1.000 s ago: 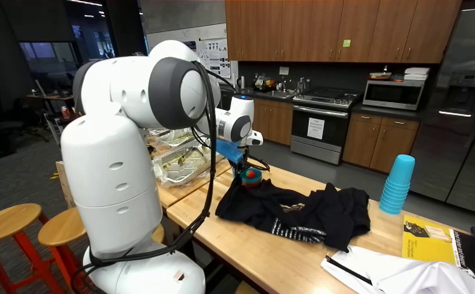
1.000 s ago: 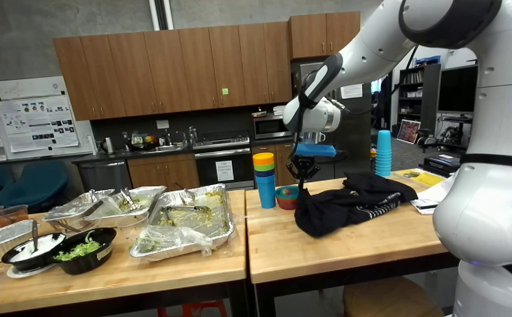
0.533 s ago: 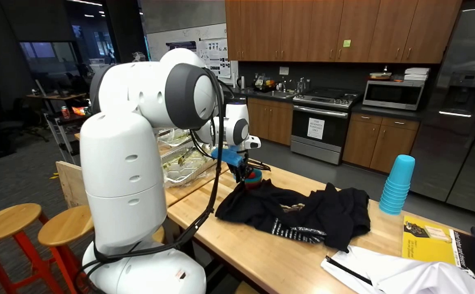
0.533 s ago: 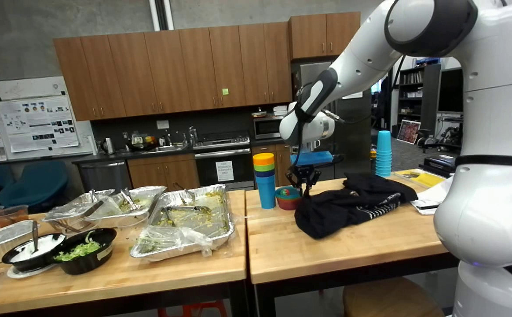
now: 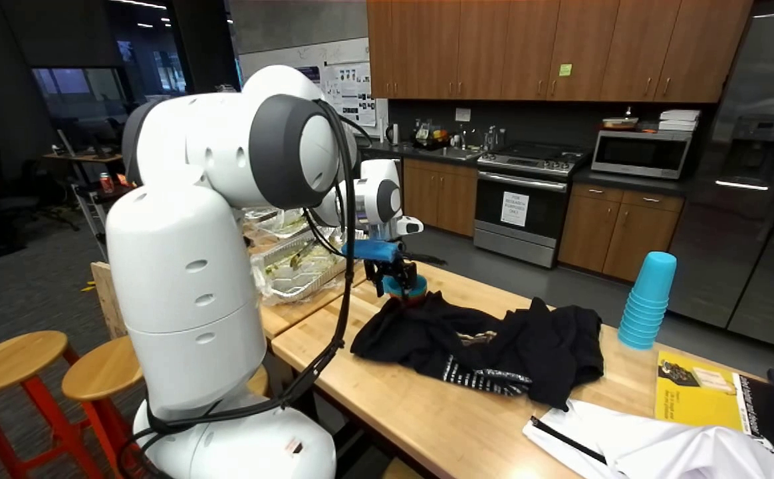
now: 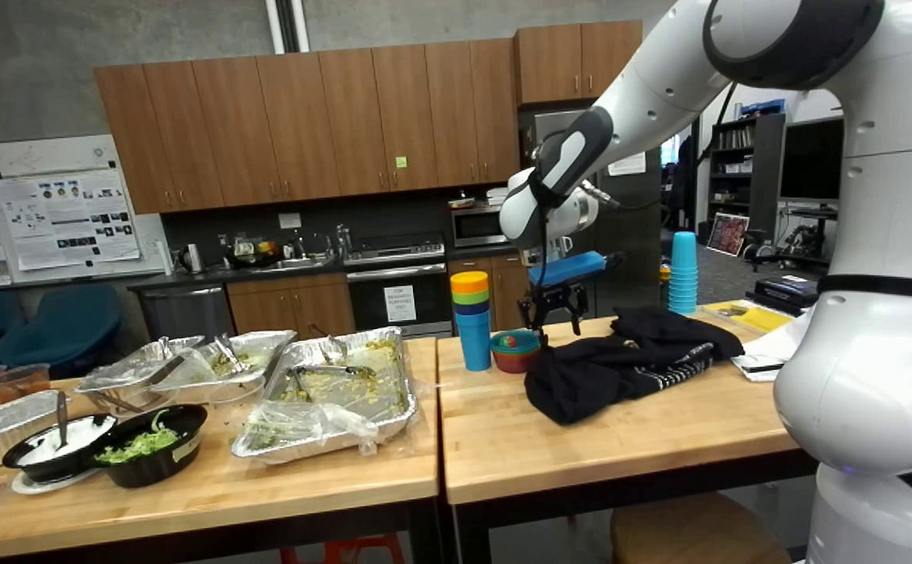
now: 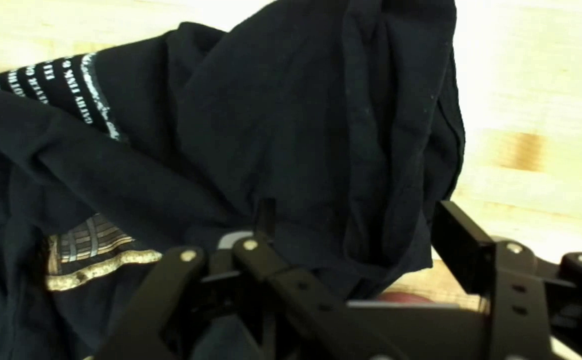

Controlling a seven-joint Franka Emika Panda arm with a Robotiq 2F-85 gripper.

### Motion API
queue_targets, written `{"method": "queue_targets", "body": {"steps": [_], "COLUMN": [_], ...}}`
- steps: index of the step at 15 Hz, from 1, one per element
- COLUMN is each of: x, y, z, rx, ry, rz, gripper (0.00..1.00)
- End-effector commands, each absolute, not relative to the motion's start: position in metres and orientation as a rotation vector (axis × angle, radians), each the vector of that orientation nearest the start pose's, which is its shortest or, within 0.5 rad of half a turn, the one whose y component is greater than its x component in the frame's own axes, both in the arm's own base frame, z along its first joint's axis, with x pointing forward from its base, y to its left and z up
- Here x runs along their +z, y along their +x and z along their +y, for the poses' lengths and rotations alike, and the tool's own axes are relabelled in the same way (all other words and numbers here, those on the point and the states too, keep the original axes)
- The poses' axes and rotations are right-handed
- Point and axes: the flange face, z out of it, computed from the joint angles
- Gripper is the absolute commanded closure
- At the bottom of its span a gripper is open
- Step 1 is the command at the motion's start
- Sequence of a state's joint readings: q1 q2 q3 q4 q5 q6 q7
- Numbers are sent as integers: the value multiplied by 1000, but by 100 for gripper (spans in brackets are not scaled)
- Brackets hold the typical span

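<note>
My gripper point(image 7: 362, 232) stands open over the near end of a crumpled black garment point(image 7: 291, 125), which carries white print and a gold-trimmed patch. Its fingers lie either side of a cloth fold in the wrist view, apart from each other; whether either one touches the fabric I cannot tell. In an exterior view the gripper point(image 6: 559, 327) hangs just above the garment point(image 6: 620, 364), close to a red bowl point(image 6: 512, 362) with a teal one point(image 6: 526, 341) stacked in it. Something small, red and green point(image 6: 508, 341), sits in the teal bowl. A sliver of red point(image 7: 405, 297) shows behind the gripper.
A stack of coloured cups point(image 6: 473, 333) stands beside the bowls. Farther along are turquoise cups point(image 5: 646, 303), a yellow book point(image 5: 696, 392) and a white cloth point(image 5: 666, 442). Foil trays point(image 6: 405, 419) with food fill the adjoining table.
The jaws have parted from shut to open. The gripper dipped toward the cloth, then rose a little; the garment's raised corner has sunk. Bowls and cups stay put.
</note>
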State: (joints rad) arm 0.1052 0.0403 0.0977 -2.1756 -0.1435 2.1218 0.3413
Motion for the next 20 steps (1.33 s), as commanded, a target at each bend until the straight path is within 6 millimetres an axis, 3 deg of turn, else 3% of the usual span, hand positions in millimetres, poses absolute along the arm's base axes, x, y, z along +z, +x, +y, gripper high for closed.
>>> {"method": "queue_targets", "body": {"steps": [1, 3, 6, 10, 13, 17, 18, 20], "x": [394, 396, 385, 351, 328, 318, 317, 314], "y": [485, 469, 445, 421, 410, 401, 407, 405], "z": [90, 85, 70, 55, 61, 89, 78, 82], "rx": [113, 165, 209, 268, 336, 210, 276, 272], "ry": [-3293, -3253, -3252, -3265, -3220, -3180, -3194, -3193], "rz": [-73, -147, -115, -117, -195, -286, -238, -251], "gripper": [0, 0, 0, 0, 0, 0, 0, 0]}}
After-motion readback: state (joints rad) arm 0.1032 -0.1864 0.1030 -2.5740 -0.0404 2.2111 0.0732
